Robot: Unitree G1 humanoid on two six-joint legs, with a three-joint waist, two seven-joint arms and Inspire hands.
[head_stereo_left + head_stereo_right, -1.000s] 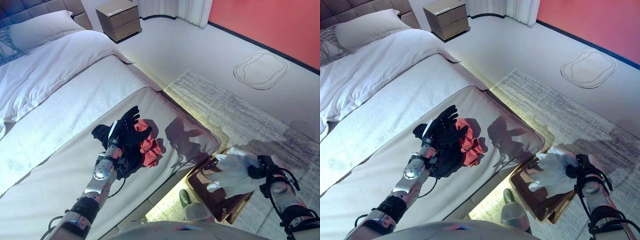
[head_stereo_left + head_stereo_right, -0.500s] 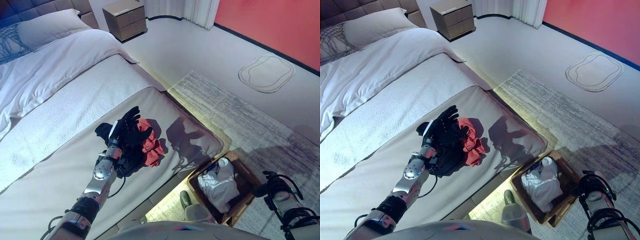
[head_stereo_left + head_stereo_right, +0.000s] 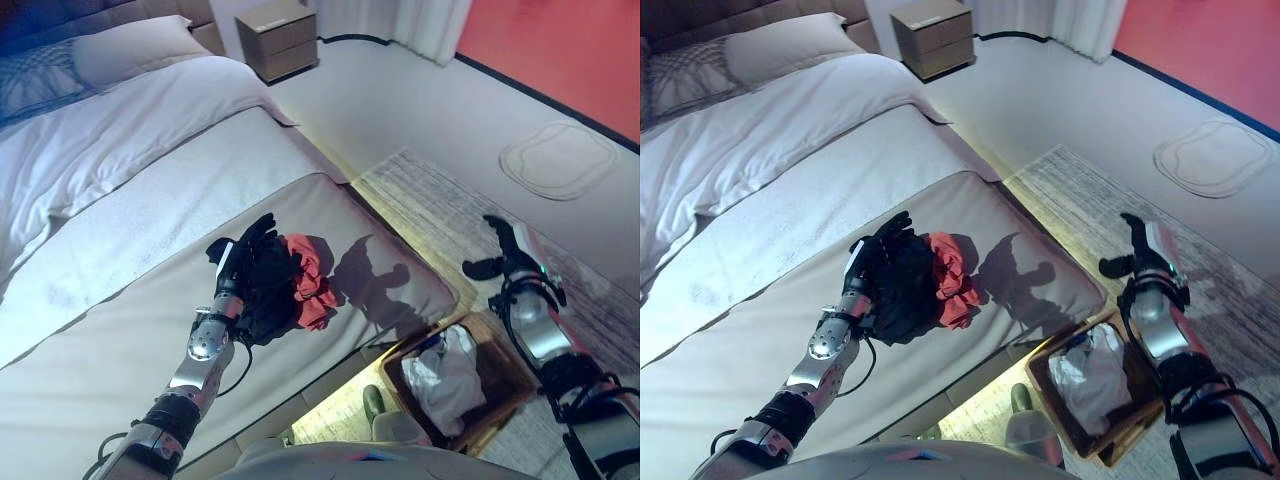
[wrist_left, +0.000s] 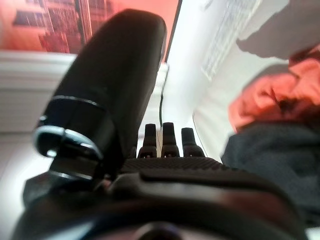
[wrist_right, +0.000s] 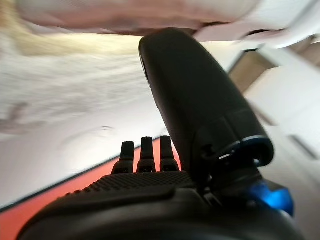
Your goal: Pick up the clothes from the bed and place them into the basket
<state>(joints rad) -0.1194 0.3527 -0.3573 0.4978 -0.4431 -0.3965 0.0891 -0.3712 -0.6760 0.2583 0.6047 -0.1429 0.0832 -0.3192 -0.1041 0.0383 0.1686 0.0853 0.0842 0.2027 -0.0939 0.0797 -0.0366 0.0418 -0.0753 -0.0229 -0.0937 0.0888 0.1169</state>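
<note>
A black garment (image 3: 265,300) and a red garment (image 3: 312,280) lie together on the beige bed cover (image 3: 120,340) near the bed's foot. My left hand (image 3: 248,245) is held open above the black garment with its fingers (image 4: 170,137) straight; the left wrist view shows the red garment (image 4: 270,95) and the black one (image 4: 275,150) past them. A brown basket (image 3: 500,365) stands on the floor beside the bed with a white garment (image 3: 445,375) in it. My right hand (image 3: 505,245) is open and empty, raised above the basket, with its fingers (image 5: 145,150) straight.
A white duvet (image 3: 110,150) and a pillow (image 3: 130,55) cover the head of the bed. A wooden nightstand (image 3: 280,38) stands at the back. A grey rug (image 3: 450,200) lies beside the bed, with an oval mat (image 3: 558,160) beyond it near the red wall.
My right hand let go of the white garment, which now lies in the basket, then rose open above it. My left hand stayed above the black garment. The camera shifted.
</note>
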